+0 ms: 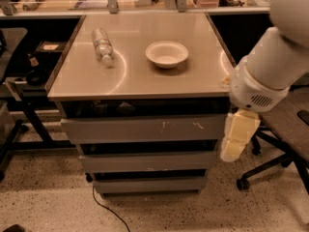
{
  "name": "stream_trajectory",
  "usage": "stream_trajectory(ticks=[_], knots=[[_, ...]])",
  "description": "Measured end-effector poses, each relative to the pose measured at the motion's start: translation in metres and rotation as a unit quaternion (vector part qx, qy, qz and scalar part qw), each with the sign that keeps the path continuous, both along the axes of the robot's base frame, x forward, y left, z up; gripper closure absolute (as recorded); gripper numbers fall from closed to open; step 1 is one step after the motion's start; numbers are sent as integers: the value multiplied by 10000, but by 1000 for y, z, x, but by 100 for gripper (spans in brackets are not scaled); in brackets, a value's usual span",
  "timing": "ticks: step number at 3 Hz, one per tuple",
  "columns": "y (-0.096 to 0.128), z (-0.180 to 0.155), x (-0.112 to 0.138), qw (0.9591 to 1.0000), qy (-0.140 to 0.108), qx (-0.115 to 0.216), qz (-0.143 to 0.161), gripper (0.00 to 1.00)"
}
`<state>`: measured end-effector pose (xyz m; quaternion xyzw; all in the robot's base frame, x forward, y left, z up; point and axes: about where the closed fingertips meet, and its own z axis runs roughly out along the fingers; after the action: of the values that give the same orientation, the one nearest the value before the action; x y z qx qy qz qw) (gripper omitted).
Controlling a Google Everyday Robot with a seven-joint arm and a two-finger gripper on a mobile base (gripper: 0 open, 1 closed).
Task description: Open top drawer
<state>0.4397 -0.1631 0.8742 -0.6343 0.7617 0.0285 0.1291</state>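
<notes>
The top drawer (140, 129) is the widest grey flat front under the cabinet's metal top, with small white scuff marks right of centre. It sits flush with a dark gap above it. My gripper (239, 137) hangs down, cream coloured, at the drawer's right end, just beside the cabinet's right front corner. The white arm rises from it to the upper right. The gripper overlaps the drawer's right edge in this view; I cannot tell whether it touches.
Two narrower grey drawer fronts (147, 161) sit below. On the cabinet top (135, 81) lie a plastic bottle (102, 45) and a white bowl (167, 53). An office chair (282, 124) stands close on the right, a black frame (24, 105) on the left, a cable (104, 207) on the floor.
</notes>
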Motion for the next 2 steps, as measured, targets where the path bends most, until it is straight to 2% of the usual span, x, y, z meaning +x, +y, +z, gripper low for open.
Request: stream_trajectory(ticks=[1,2], knots=[[17,-34,2,9996,236,114,98,0],[18,-37,1,9996,260,110,90,0]])
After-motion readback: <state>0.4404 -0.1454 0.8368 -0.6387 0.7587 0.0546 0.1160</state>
